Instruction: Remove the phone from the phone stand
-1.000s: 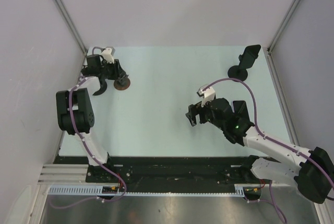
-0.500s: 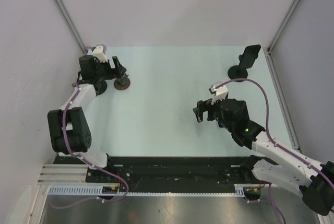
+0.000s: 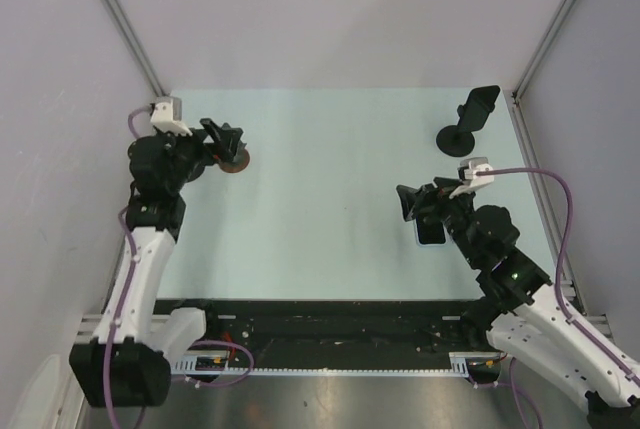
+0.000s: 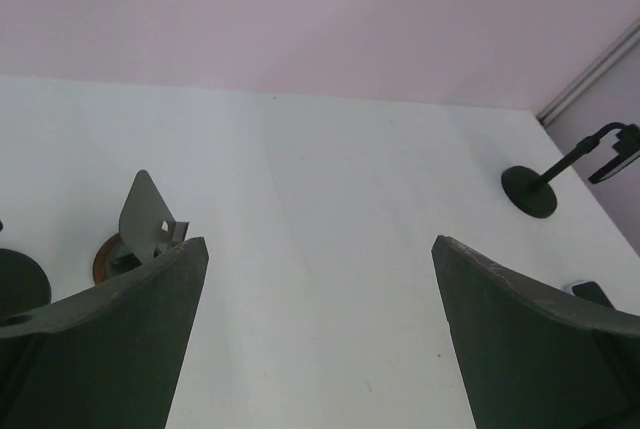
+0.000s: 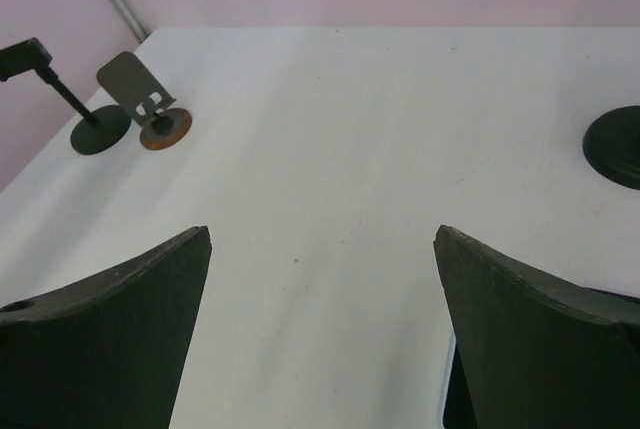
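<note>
The phone (image 3: 431, 233) lies flat on the table, dark with a pale rim, just under my right gripper (image 3: 420, 203). That gripper is open and holds nothing; in the right wrist view (image 5: 322, 234) only a sliver of the phone (image 5: 452, 395) shows beside the right finger. The phone stand (image 3: 236, 160), a grey bent plate on a round brown base, stands at the far left with nothing on it. My left gripper (image 3: 225, 141) hangs open just beside and above it. In the left wrist view the phone stand (image 4: 146, 223) peeks over the left finger, and the left gripper (image 4: 320, 244) is empty.
A black holder on a round foot (image 3: 466, 121) stands at the far right corner. A second black holder (image 5: 88, 121) stands left of the phone stand, hidden under my left arm in the top view. Walls close the left, right and far sides.
Both grippers have opened wider. The left arm has drawn back from the phone stand. The right arm has swung right and up, and the phone now shows on the table below it.
</note>
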`<move>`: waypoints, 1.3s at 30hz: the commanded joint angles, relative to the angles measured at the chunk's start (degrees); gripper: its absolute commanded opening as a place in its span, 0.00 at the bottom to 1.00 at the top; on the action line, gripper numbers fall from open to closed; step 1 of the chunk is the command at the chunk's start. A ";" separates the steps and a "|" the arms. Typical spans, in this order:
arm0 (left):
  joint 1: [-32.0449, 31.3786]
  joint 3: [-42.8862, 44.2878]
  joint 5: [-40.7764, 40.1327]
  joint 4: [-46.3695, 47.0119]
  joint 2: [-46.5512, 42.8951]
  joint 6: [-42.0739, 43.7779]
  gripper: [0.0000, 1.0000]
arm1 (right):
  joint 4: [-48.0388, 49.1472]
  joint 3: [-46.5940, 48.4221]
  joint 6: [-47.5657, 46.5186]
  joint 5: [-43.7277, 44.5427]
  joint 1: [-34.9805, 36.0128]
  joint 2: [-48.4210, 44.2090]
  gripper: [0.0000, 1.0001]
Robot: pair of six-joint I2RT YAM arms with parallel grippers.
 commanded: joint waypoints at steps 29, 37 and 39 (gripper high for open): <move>-17.16 -11.21 -19.31 -22.21 -22.24 12.46 1.00 | 9.19 35.61 -5.65 -23.95 -46.29 44.22 0.99; -17.43 -11.13 -18.61 -22.30 -21.45 12.64 1.00 | 13.94 38.68 -11.81 -30.83 -48.14 51.35 1.00; -17.52 -11.21 -17.90 -22.21 -21.27 12.81 1.00 | 14.38 39.04 -11.81 -30.40 -48.14 53.20 1.00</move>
